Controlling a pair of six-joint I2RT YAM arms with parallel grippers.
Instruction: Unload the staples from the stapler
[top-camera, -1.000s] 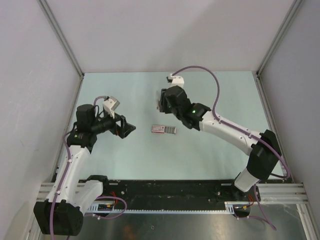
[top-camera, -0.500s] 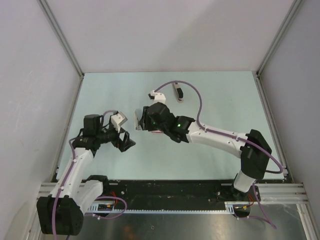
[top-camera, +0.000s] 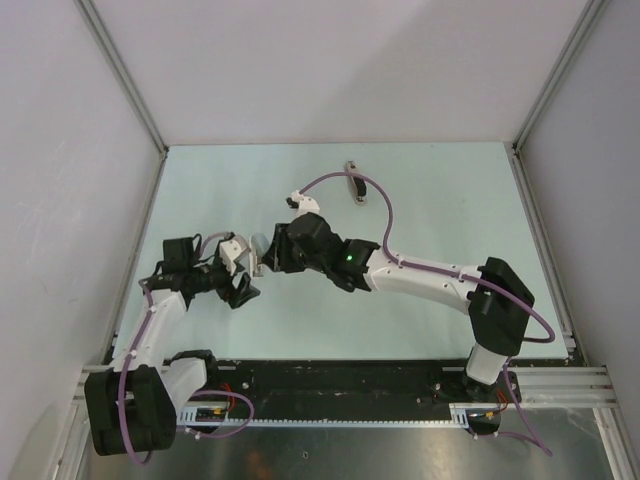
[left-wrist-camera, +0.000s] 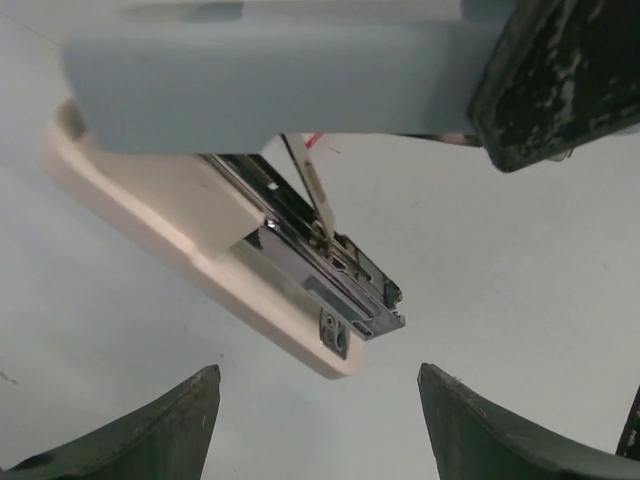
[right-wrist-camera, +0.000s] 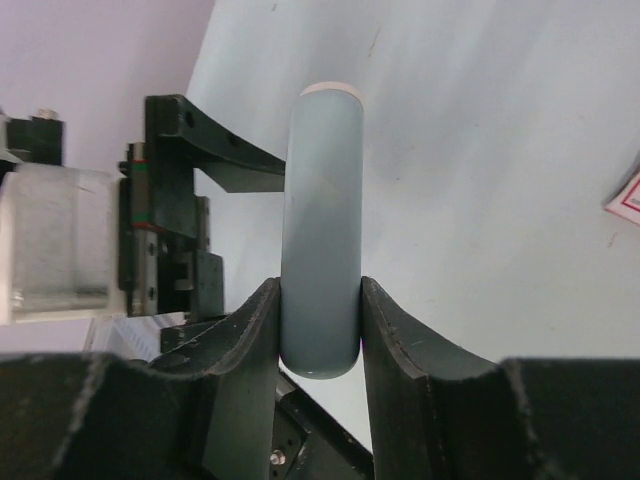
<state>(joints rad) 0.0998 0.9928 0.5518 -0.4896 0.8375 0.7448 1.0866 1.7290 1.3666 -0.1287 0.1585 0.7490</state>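
Stapler (top-camera: 259, 244) hangs clamped in my right tool (top-camera: 270, 250) in the overhead view, held over the left-middle of the pale surface (top-camera: 450, 200), with my right arm reaching across to that side. My left tool (top-camera: 242, 290) sits just beside it on the near side. I cannot tell from here whether they touch. A small dark bar-shaped thing (top-camera: 354, 184) lies near the back of the surface, well apart from both tools.

From my left wrist, the stapler fills the upper half. Its blue-grey lid (left-wrist-camera: 270, 85) is on top, the cream base (left-wrist-camera: 200, 235) is swung away below it, and the metal rail (left-wrist-camera: 335, 275) is bared between them. Whether staples sit in that rail I cannot tell. My left fingertips (left-wrist-camera: 120, 430) stand wide apart at the bottom edge, holding nothing.

From my right wrist, both fingers press on the near end of the blue-grey lid, which runs away from the camera. My left tool's black frame is close on its left. A corner of a red-and-white box (right-wrist-camera: 626, 198) lies on the surface at the right edge.
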